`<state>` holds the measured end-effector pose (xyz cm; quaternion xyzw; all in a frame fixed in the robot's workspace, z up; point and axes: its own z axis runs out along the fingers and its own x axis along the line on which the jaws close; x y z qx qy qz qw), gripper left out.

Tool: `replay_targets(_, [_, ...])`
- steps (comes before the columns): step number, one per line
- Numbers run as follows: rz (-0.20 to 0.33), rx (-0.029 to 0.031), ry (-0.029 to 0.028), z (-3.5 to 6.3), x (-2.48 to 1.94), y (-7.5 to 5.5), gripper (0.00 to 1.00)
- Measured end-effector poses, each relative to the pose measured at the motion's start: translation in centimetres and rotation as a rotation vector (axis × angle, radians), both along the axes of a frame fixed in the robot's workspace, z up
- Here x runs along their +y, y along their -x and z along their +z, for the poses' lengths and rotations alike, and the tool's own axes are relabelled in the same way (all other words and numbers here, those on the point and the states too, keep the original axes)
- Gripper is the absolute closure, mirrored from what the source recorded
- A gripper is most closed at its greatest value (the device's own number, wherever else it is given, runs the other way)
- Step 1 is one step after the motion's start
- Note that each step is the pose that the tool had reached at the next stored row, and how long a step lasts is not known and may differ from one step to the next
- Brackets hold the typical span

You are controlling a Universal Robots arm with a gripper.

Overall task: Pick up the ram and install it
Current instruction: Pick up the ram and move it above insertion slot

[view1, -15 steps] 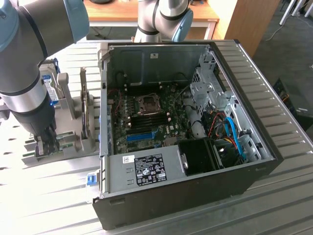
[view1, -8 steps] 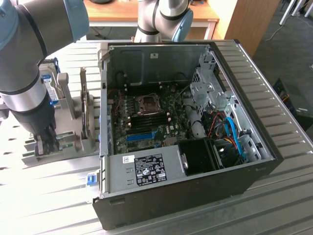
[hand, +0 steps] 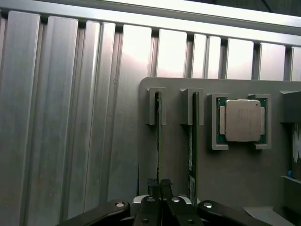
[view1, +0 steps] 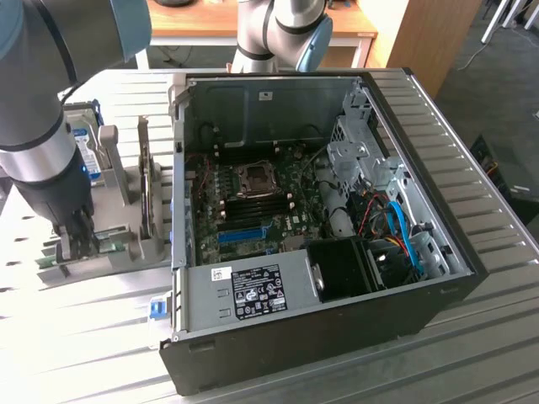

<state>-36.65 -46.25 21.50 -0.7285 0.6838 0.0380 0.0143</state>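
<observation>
- The ribbed metal worktop (view1: 472,151) carries everything I can see from here.
- An open black computer case (view1: 337,358) lies on it. The motherboard (view1: 253,210) is exposed and has a blue slot (view1: 244,234) on it. The labelled power supply (view1: 253,290) sits along the near wall.
- My arm (view1: 42,126) reaches down at the exterior view's left, beside the case, over a grey holder (hand: 225,174).
- A hard drive (view1: 84,143) with a blue label stands just behind that holder.
- In the wrist view the holder keeps two green sticks on edge in parallel grooved brackets, near each other but apart.
- The ram (hand: 159,136) is the stick farther from the processor. I see it edge-on as a very thin, long, dark green line, seated in its bracket in the holder.
- The twin stick (hand: 192,141) stands between the ram and the processor. It shows a little more green and a pale label strip.
- The processor (hand: 243,121), with a square silver lid on a green board, rests in its own pocket of the holder.
- The fingers (hand: 152,184) are drawn narrow, one on each face of the ram, pinching it near the middle of its length.
</observation>
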Motion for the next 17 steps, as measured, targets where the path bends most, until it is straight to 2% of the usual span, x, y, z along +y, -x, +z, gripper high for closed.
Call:
replay_targets(8, [0.000, 0.0003, 0.0004, 2.08, 0.00, 0.0, 0.88])
replay_targets(17, [0.000, 0.0011, 0.0045, 5.11, -0.01, 0.0, 0.88])
